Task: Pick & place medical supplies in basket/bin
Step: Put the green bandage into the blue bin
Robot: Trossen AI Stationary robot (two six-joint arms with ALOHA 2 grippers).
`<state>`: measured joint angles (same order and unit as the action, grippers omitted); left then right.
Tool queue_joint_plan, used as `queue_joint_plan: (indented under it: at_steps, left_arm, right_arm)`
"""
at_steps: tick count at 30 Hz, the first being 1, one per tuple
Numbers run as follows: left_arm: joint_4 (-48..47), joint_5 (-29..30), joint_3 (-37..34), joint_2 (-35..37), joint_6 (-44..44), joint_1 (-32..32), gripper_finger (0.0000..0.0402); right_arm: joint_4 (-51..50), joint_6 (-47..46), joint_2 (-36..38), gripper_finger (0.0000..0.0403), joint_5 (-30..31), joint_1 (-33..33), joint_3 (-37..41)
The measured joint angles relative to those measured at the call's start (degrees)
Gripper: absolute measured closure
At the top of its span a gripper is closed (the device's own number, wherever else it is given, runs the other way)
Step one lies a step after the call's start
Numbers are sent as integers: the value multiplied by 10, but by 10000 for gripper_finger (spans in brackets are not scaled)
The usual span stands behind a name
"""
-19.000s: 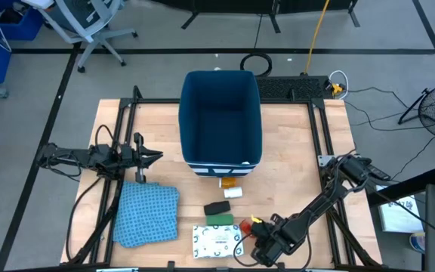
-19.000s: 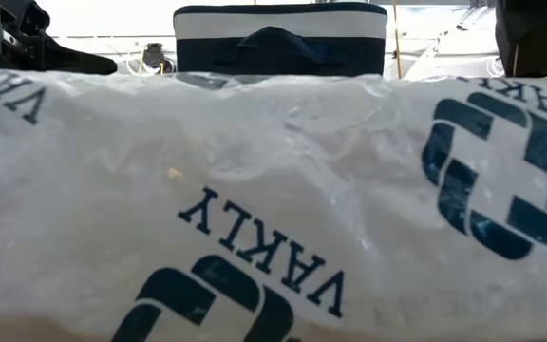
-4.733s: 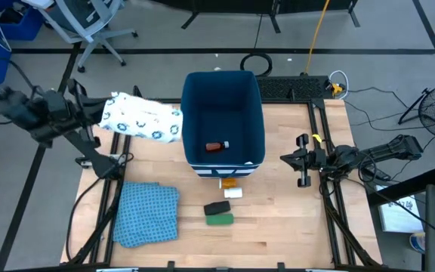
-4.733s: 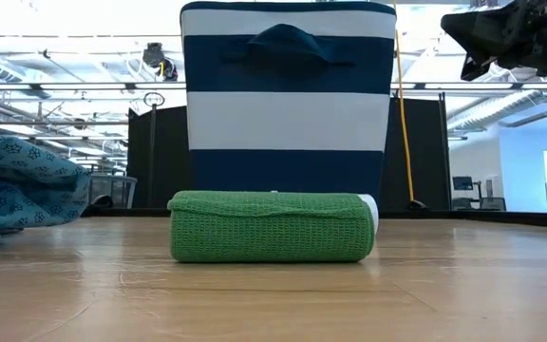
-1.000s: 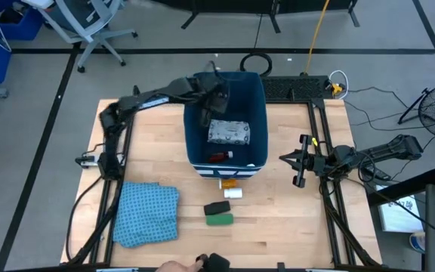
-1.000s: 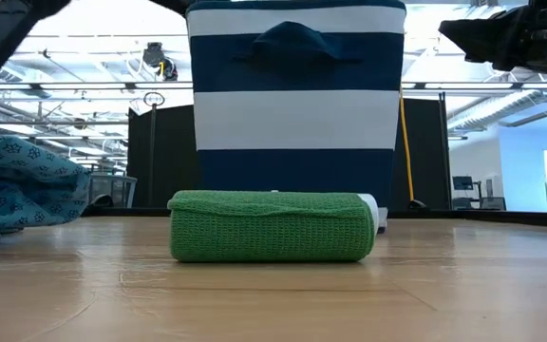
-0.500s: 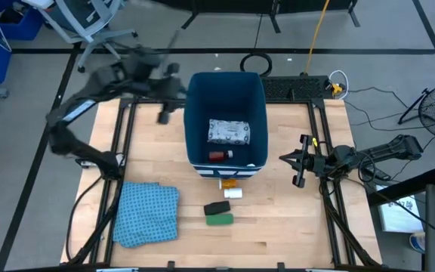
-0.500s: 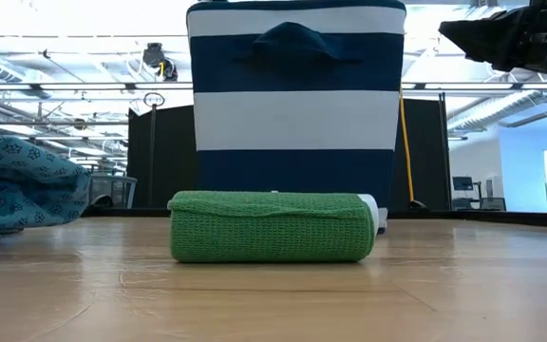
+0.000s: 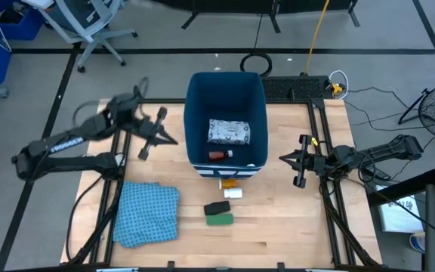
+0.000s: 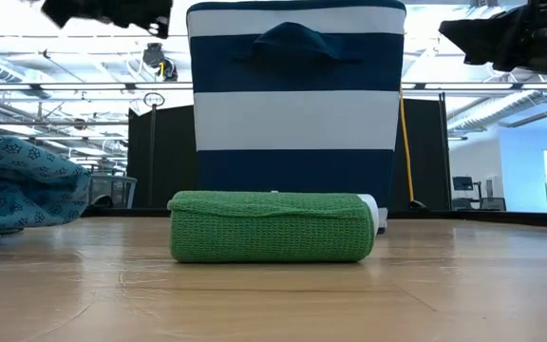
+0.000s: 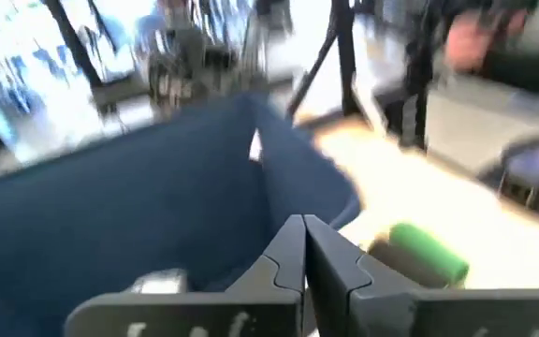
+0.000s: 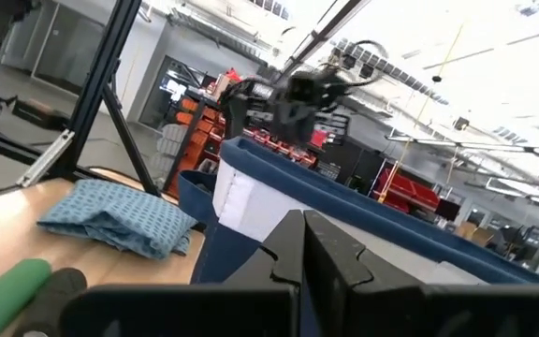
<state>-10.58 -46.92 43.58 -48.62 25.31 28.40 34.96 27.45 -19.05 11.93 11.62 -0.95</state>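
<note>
**Two items binned, four still on the table**

On the left side of the table the left gripper point(image 9: 157, 134) hangs above the wood just beside the bin point(image 9: 198, 113), its fingers pressed together and carrying nothing. Below it lies the blue cloth point(image 9: 148, 213), which is no part of the job.

At the centre, the bin holds the white packet point(image 9: 228, 131) and the red tube point(image 9: 218, 156). Outside its near wall sit the leftovers, in a short line running away from the bin: an orange piece point(image 9: 228, 182) touching the base, a white piece point(image 9: 233, 193) just beside it, then the black block point(image 9: 217, 208) and, beyond it, the green block point(image 9: 219, 219). Both blocks lie with their long axes across the table, left to right.

From the left gripper, these pieces lie toward the near edge and to its right, past the bin's corner. A grasp would likely want the fingers spread across a block's short side.

At the right, the right gripper point(image 9: 303, 160) waits beside the bin, fingers closed and empty. I judge neither arm clearly nearer the blocks.
</note>
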Motion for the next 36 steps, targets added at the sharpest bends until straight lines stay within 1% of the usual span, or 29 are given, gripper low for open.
queue_joint_plan:
  at_steps: [1,3,5,8,11,14,18,20,23,27,31,34,36]
  left_arm:
    - [67,9,-43,25,-45,-4,397]
    - [171,65,-122,64,-128,-20,399]
    - [227,115,-186,101,-172,-36,398]
    - [281,162,-259,166,-198,-69,399]
    - [302,213,-320,224,-215,-108,400]
    - [308,256,-361,276,-221,-145,400]
    - [300,319,-402,318,-197,-175,400]
    - [312,323,-416,329,-185,-178,400]
    - [347,316,-430,334,-194,-178,400]
    - [328,305,-430,333,-200,-188,401]
    - [322,307,-430,333,-198,-199,399]
    - [320,307,-430,333,-210,-201,390]
    - [318,307,-430,333,-212,-201,383]
  right_arm:
    - [0,-6,0,403,0,0,0]
    - [2,-22,0,403,0,0,0]
    - [3,-39,0,403,0,0,0]
    - [4,-61,0,403,0,0,0]
    - [9,-81,0,403,0,0,0]
    - [9,-100,0,403,0,0,0]
    - [11,-122,0,403,0,0,0]
    - [11,-134,0,403,0,0,0]
    - [11,-149,0,403,0,0,0]
    - [11,-165,0,403,0,0,0]
    - [11,-155,0,403,1,0,0]
    - [18,-163,-2,403,0,0,-1]
    - [28,-177,-5,403,-1,2,-17]
